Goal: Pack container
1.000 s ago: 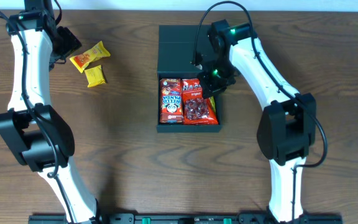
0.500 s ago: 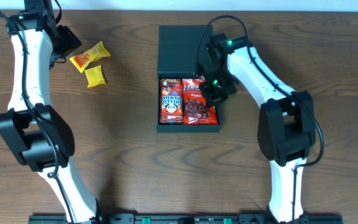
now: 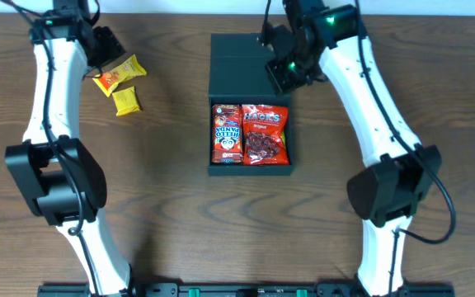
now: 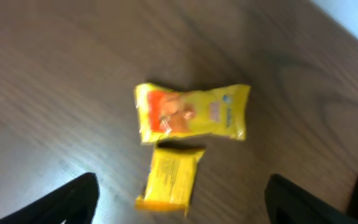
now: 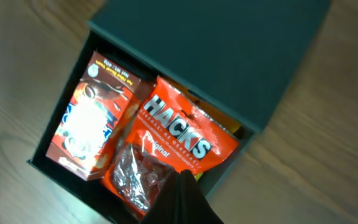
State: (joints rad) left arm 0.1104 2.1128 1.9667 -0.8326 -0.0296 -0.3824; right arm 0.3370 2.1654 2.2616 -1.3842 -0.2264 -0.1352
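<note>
Matte dark teal-black square box (image 3: 250, 171) sits mid-table with its flap lid folded open. Its tray holds a glossy red Hello Panda packet (image 3: 228, 132) and a red Hacks bag (image 3: 265, 134), flat and side by side. Your right gripper (image 3: 283, 73) hovers over the lid, fingers together and empty; your left gripper (image 3: 103, 43) hangs spread wide and empty near a yellow-and-orange pillow wrapper (image 3: 119, 74) and a smaller plain yellow packet (image 3: 126, 101).

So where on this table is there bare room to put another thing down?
Bare wood lies between the yellow packets and the container, and in front of the container between the left arm and the right arm. The container's tray is crowded: the Hello Panda packet and Hacks bag fill it.
</note>
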